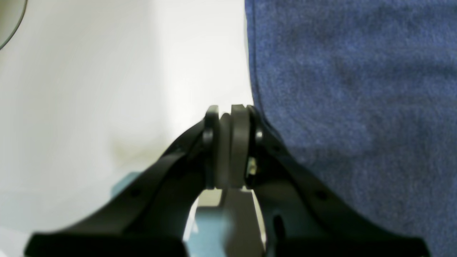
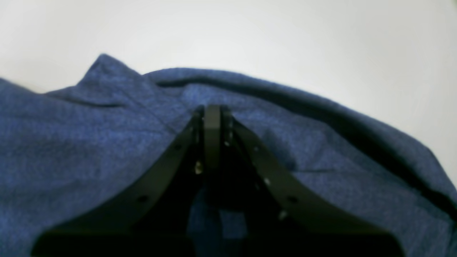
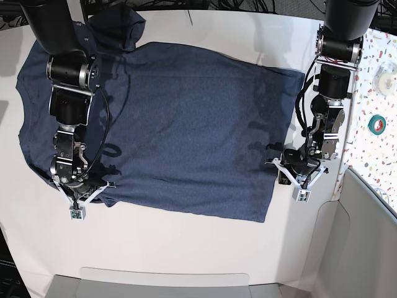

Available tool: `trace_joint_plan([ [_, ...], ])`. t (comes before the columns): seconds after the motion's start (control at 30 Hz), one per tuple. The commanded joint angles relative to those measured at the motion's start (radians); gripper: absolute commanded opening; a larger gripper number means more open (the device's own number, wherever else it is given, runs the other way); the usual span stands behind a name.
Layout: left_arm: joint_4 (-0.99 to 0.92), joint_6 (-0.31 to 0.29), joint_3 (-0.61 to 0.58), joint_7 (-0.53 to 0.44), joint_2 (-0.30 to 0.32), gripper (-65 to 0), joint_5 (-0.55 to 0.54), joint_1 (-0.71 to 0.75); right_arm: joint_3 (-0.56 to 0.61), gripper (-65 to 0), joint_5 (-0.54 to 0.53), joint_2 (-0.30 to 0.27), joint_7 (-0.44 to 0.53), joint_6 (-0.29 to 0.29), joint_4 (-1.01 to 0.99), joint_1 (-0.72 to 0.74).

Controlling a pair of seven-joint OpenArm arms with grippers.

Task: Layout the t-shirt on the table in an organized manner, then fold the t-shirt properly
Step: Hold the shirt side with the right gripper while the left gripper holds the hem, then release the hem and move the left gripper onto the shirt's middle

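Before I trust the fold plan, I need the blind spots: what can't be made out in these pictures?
- Lettering on the t-shirt: no view shows it; only plain blue cloth faces up.
- Left hand: left wrist view is blurred, so whether cloth is pinched at the shirt's edge is unclear.
- Right hand: its own fingers hide the contact with the cloth.
- Far sleeve: in the base view, bunched and partly behind the arm.

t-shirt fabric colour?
Heathered navy blue t-shirt, no lettering visible; the weave shows best in the right wrist view.

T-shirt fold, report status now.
Left gripper shut beside the t-shirt edge, holding nothing visible. Right gripper shut over the cloth; grip unclear. Shirt spread on table. Nothing obstructing.
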State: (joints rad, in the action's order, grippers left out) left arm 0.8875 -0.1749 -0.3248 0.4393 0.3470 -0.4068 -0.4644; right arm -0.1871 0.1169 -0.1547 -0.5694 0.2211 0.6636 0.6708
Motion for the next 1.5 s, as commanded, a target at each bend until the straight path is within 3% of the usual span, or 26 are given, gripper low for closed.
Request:
trace_joint_plan([
  [0.0,0.003,0.004,0.003,0.043,0.008,-59.0,0.007,0.000,0.001,-65.0,0.008,-0.006,0.002,-0.005,0.006,0.023],
  [0.2,0.003,0.002,0.003,0.042,0.010,-59.0,0.007,0.005,0.002,-65.0,0.008,-0.006,0.004,-0.005,-0.017,0.076],
  [0.37,0.029,0.002,0.003,0.042,0.011,-59.1,0.007,0.023,0.002,-65.0,0.008,-0.036,0.038,-0.009,-0.179,0.162],
  [0.6,0.114,0.002,0.003,0.042,0.037,-62.2,0.007,0.077,-0.004,-65.0,0.008,-0.092,0.102,-0.148,-0.276,0.206],
  [0.77,0.112,0.002,0.003,0.046,0.034,-62.2,0.007,0.077,-0.007,-65.0,0.002,-0.119,0.104,-0.183,-0.273,0.214],
  [1.07,0.229,0.002,0.036,0.052,0.036,-62.3,0.007,0.111,0.002,-65.0,0.007,-0.042,0.098,-0.180,0.011,0.083],
  [1.3,0.390,0.002,0.123,0.057,0.031,-62.3,0.007,0.152,0.004,-65.0,0.007,0.022,0.104,-0.179,0.022,0.040],
  [1.47,0.448,0.002,0.125,0.146,-0.019,-62.2,0.007,0.148,0.004,-65.0,0.007,0.030,0.104,-0.179,0.022,0.030],
])
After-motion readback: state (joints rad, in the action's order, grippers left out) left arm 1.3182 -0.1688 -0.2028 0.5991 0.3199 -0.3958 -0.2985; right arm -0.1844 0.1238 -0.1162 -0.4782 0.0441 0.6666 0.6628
